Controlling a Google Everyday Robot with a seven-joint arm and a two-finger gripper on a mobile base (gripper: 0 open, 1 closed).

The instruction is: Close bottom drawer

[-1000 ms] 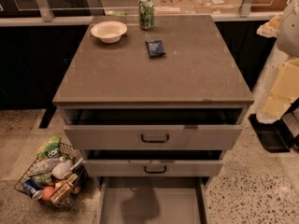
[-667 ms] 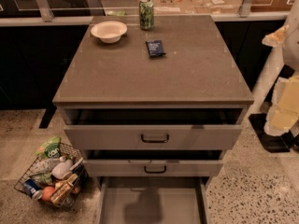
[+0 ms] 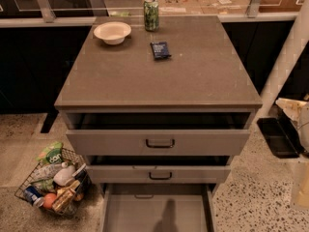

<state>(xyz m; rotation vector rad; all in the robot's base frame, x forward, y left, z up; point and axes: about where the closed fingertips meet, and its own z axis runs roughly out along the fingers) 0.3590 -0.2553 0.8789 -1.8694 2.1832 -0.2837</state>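
Bottom drawer [image 3: 154, 210] pulled far out. Gripper [image 3: 300, 178], apparently pale blur at right edge, grip state unclear. Should push drawer front squarely, centred.

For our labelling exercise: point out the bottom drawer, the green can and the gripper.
bottom drawer [image 3: 135, 214]: camera view, tray floor.
green can [image 3: 151, 14]: camera view, its side.
gripper [image 3: 293, 109]: camera view, right edge, pale part.

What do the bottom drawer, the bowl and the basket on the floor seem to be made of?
Bottom drawer: probably painted metal or laminate; flat matt grey tray, no grain. Bowl: perhaps ceramic or plastic; smooth cream surface. Basket: metal wire; thin open mesh. The gripper is at the right edge, away from the drawer.
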